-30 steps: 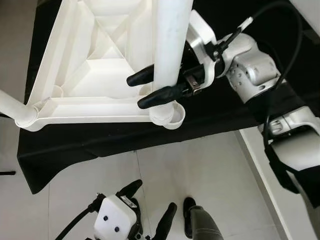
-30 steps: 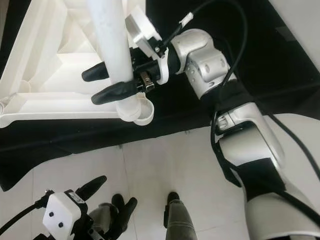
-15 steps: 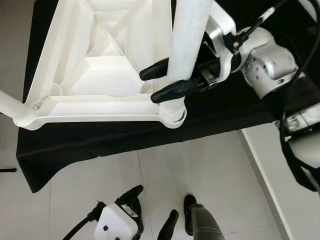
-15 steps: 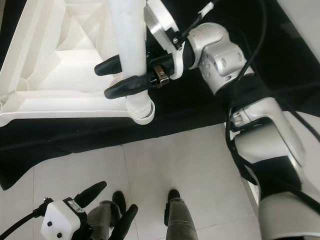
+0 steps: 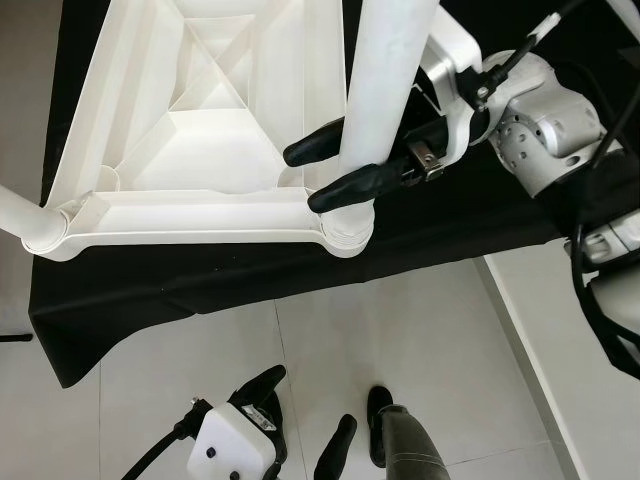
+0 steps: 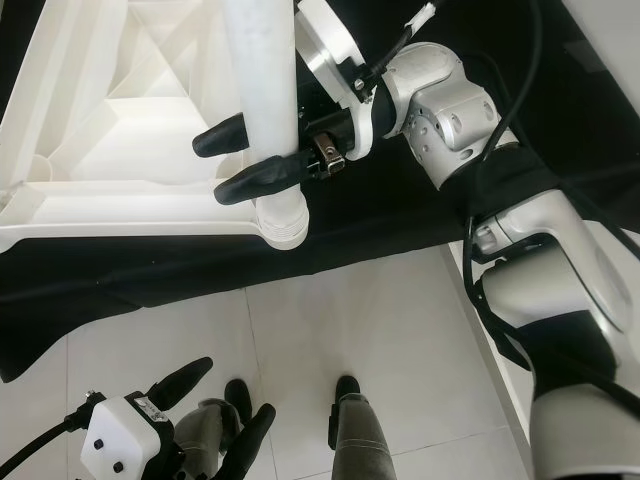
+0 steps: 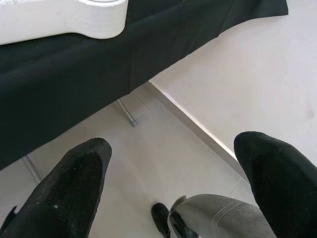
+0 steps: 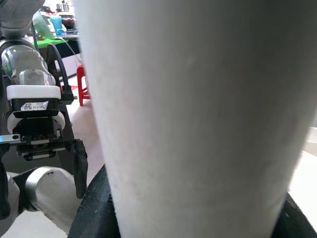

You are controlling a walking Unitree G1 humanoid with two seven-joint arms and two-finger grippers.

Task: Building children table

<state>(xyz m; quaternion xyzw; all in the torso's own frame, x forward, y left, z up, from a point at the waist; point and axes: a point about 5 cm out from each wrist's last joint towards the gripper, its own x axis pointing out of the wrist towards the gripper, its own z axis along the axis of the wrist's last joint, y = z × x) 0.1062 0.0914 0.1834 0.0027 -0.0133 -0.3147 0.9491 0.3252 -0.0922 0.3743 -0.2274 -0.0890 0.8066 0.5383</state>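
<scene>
At the near right corner of the upturned tabletop (image 5: 200, 150), right gripper (image 5: 335, 172) clamped low on the leg (image 5: 385, 70) entering its socket (image 5: 345, 235), probably light, stiff, slick plastic; left gripper (image 5: 300, 420) idle, fingers apart.

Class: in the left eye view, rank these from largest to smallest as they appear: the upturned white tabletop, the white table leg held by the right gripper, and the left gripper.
1. Upturned white tabletop
2. White table leg, clamped by the right gripper; it stands toward the camera, so nearness enlarges it
3. Left gripper
</scene>
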